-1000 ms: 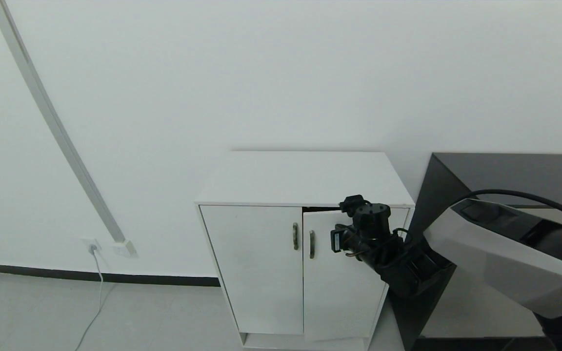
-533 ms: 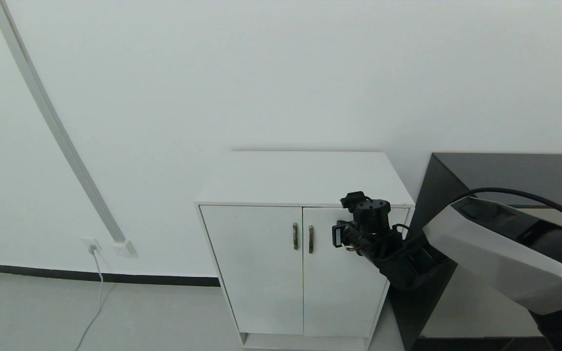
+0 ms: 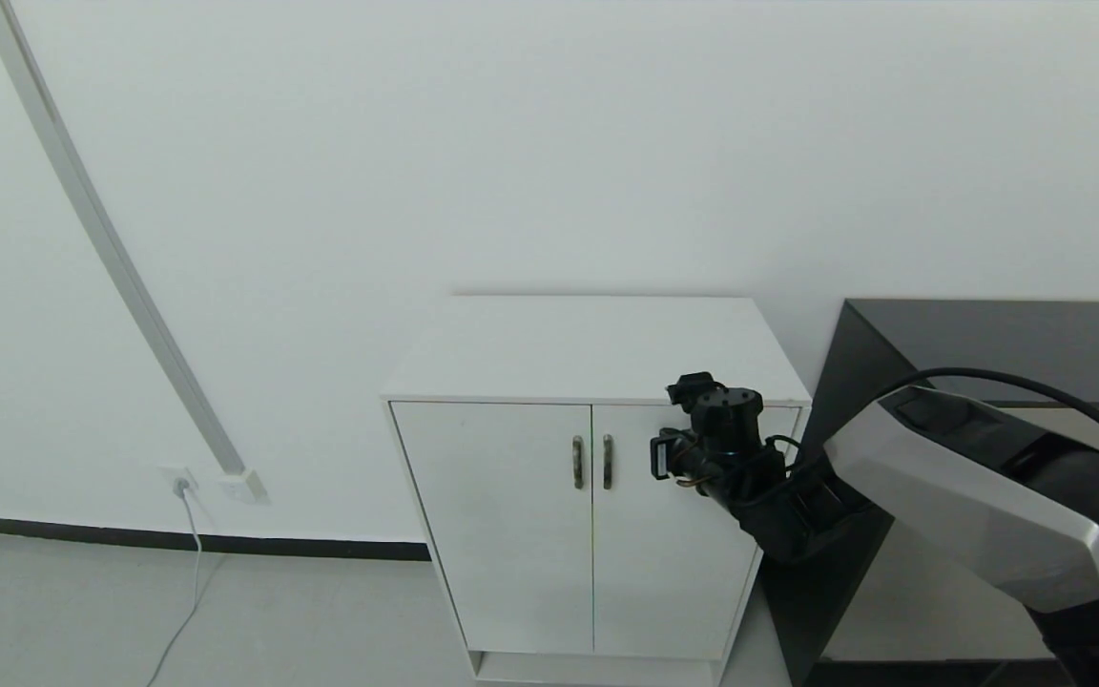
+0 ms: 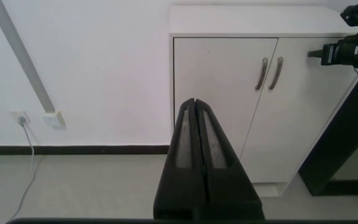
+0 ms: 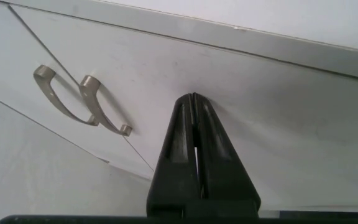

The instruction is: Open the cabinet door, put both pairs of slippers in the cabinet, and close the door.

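The white two-door cabinet (image 3: 511, 525) is pictured against the pale wall (image 3: 549, 143) with both doors shut flush. The right gripper (image 5: 194, 99), its fingers pressed together on nothing, is laid tip-first against the upper face of the right-hand door (image 3: 669, 572), beside the curved metal handles (image 3: 608, 462). The left gripper (image 4: 194, 102), likewise closed and empty, is held well apart from the cabinet. The closing step is judged done or all but done, with the slippers, if stowed, hidden behind the doors.
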Tool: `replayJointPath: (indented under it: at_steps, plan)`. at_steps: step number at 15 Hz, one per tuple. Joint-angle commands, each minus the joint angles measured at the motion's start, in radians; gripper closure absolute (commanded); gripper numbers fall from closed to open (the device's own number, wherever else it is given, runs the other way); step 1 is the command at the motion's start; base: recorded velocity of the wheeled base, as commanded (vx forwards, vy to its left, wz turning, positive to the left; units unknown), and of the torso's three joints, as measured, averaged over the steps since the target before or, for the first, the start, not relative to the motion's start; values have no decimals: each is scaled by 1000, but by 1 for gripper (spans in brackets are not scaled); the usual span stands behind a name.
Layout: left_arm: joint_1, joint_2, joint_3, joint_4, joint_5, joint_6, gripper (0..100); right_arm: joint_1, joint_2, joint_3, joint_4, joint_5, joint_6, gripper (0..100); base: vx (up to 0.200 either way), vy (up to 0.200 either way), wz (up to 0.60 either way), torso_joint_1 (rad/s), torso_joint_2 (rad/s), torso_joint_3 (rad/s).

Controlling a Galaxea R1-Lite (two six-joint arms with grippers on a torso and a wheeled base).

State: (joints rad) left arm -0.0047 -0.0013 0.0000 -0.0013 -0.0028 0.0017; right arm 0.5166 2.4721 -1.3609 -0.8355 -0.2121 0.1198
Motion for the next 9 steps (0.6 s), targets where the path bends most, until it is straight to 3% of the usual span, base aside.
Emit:
replayJointPath:
  at_steps: [1, 6, 9]
  plan:
    - [0, 1, 0, 0, 0, -2, 100, 0, -15, 19, -4, -1, 1, 100, 0, 0, 0, 0, 0, 0]
    - [0, 1, 0, 0, 0, -2, 100, 8, -208, 270, -76, -9, 6, 100, 0, 0, 0, 0, 0, 0]
    - [0, 1, 0, 0, -2, -2, 100, -1, -395, 549, -191, -23, 6, 100, 0, 0, 0, 0, 0, 0]
